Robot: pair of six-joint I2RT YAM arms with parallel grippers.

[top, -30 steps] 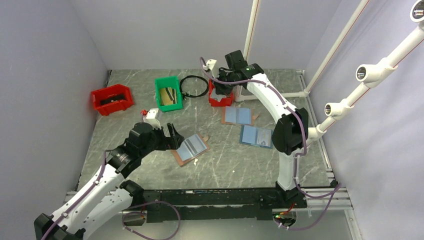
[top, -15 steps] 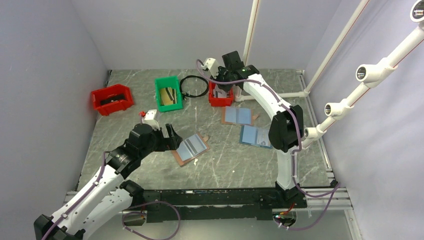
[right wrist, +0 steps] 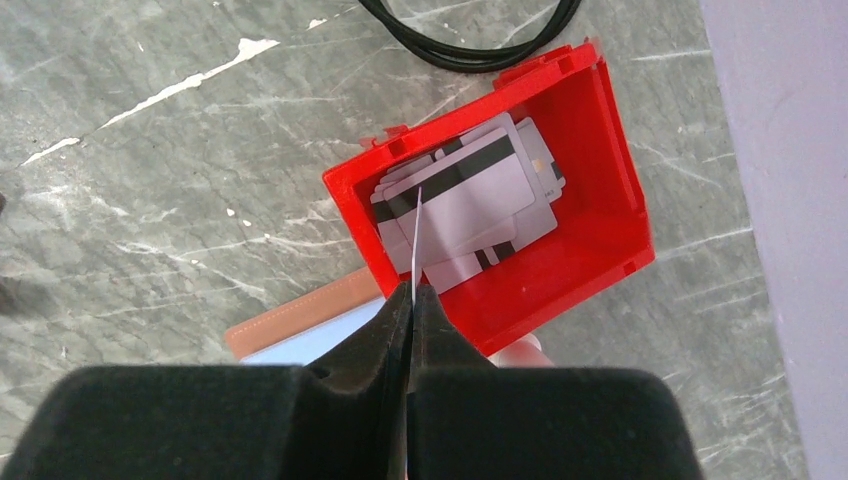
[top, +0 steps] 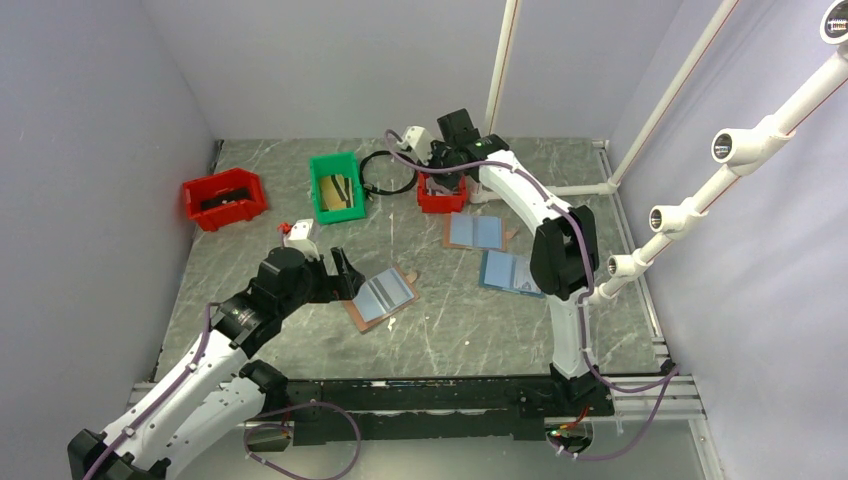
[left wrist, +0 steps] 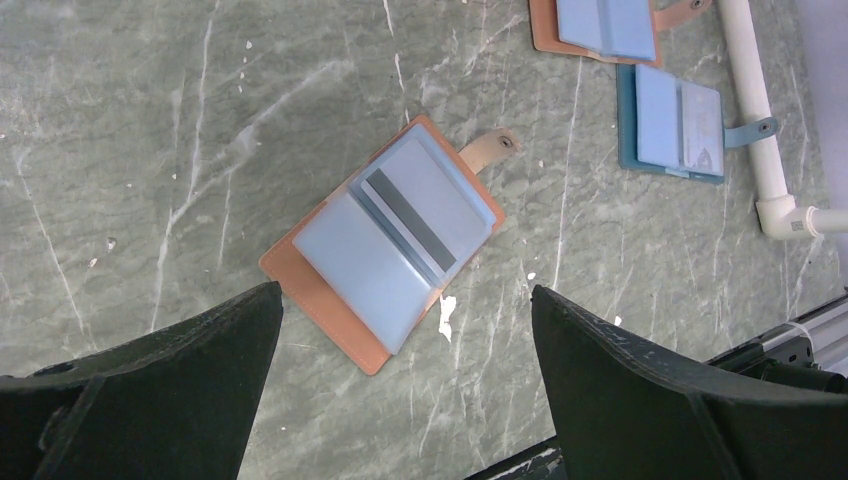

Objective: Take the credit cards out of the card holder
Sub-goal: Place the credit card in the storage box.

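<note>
1. card holder (left wrist: pixel 385 245) lies open & flat mid-frame in left wrist view, bare veined stone-look tabletop (left wrist: pixel 150 150) round all its edges.
2. left gripper (left wrist: pixel 405 297): spread wide, empty, above the card holder.
3. right gripper (right wrist: pixel 412 295): pinched tight on a thin card (right wrist: pixel 414 235) seen edge-on, over rigid red bin (right wrist: pixel 600 200) w/ stacked grey cards (right wrist: pixel 470 205).
4. left wrist & top external views show the striped card (left wrist: pixel 420 205) in the card holder's upper-right page.
</note>
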